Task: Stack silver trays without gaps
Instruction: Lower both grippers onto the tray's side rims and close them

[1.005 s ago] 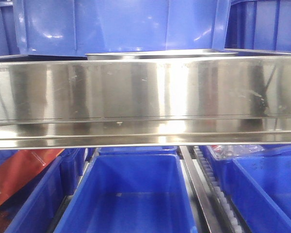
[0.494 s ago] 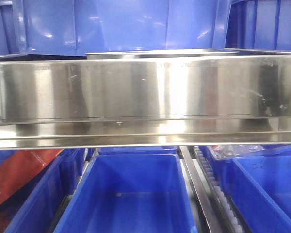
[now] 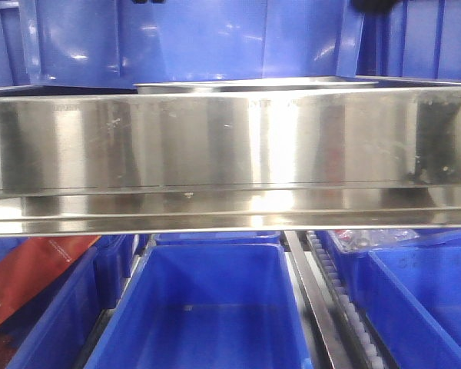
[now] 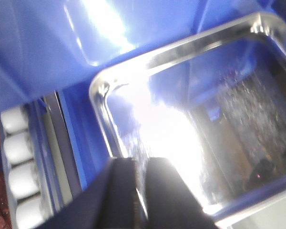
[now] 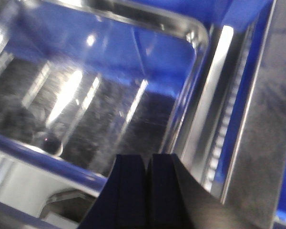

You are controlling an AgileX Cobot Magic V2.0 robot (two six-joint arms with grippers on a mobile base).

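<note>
Tray: the shallow, shiny stainless-steel tray [image 3: 253, 83] shows edge-on at the upper middle of the front view. It lies above the broad steel beam [image 3: 230, 146] and in front of a blue plastic bin [image 3: 192, 38].
Left gripper [image 4: 139, 191]: black fingers together at bottom centre, by the tray's rim, holding nothing that I can see.
Right gripper [image 5: 148, 191]: closed too, by the tray's edge.
Advice: in my judgement, both should press down evenly and keep the tray level, until the rims meet.

Left tool [image 4: 139, 191] — above silver tray [image 4: 195, 129] (blurred)
</note>
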